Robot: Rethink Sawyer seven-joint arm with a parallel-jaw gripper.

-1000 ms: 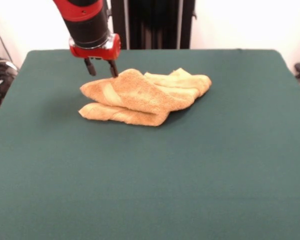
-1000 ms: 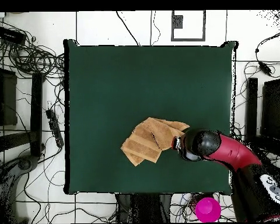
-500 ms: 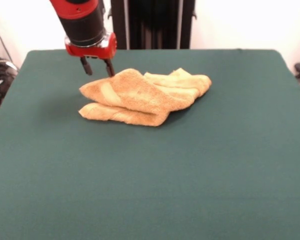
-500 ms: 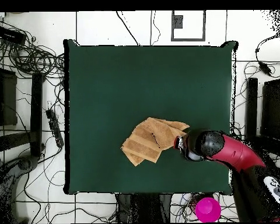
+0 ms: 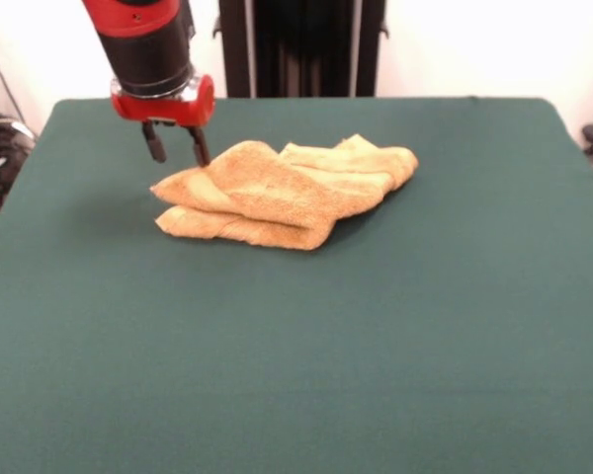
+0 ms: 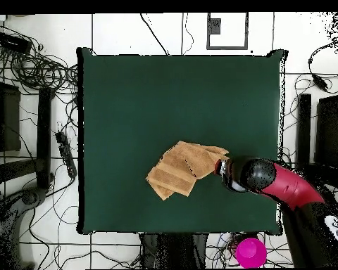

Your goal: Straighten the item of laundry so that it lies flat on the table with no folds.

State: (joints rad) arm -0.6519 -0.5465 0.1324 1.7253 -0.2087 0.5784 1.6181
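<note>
The item of laundry (image 5: 282, 193) is an orange-tan towel lying crumpled in several overlapping folds on the far left-centre of the table (image 5: 376, 346). In the overhead view the towel (image 6: 180, 170) sits in the lower middle of the table (image 6: 151, 98). My gripper (image 5: 176, 150) hangs from the red and black arm just at the towel's far left edge, a little above the cloth. Its two dark fingers stand apart with nothing between them. One finger is next to the towel's raised fold. In the overhead view the gripper (image 6: 218, 167) is at the towel's right edge.
The black pedestal (image 5: 296, 47) stands behind the table's far edge. A pink cup (image 6: 251, 252) sits on the floor beside the robot's base. Cables (image 6: 31, 63) and dark equipment (image 6: 10, 126) lie on the floor off one side of the table.
My gripper has stayed by the towel's raised fold, moving left and slightly down in the front view. The fold has sagged a little lower.
</note>
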